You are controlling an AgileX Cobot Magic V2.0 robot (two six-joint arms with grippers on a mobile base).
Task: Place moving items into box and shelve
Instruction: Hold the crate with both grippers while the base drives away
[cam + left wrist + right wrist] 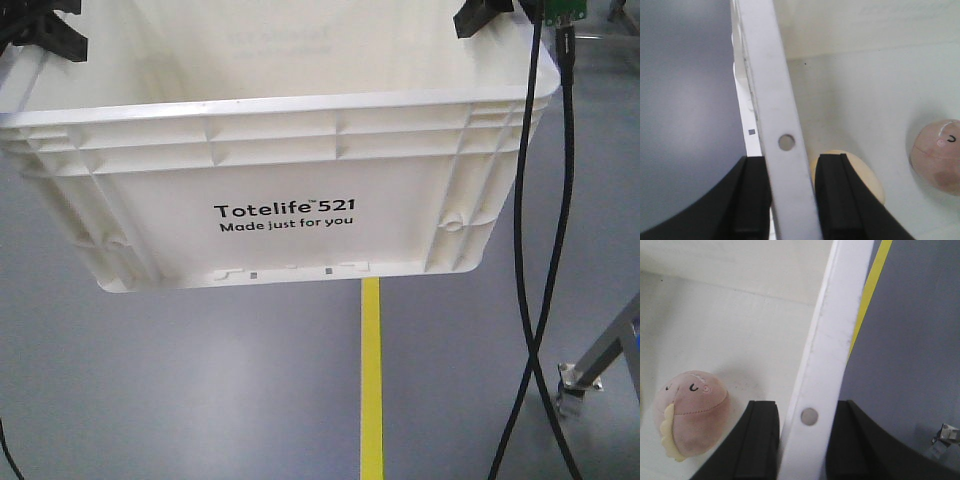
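Note:
The white box with the black "Totelife 521" print hangs above the grey floor, tilted slightly. My left gripper is at its left rim and my right gripper at its right rim. In the left wrist view the left gripper is shut on the box rim, one finger on each side. The right wrist view shows the right gripper shut on the opposite rim. Inside the box lie the moving items: a pink-brown ball and a cream ball, partly hidden behind a finger.
A yellow floor line runs under the box toward me. Two black cables hang down on the right, crossing near the floor. A metal frame leg stands at the lower right.

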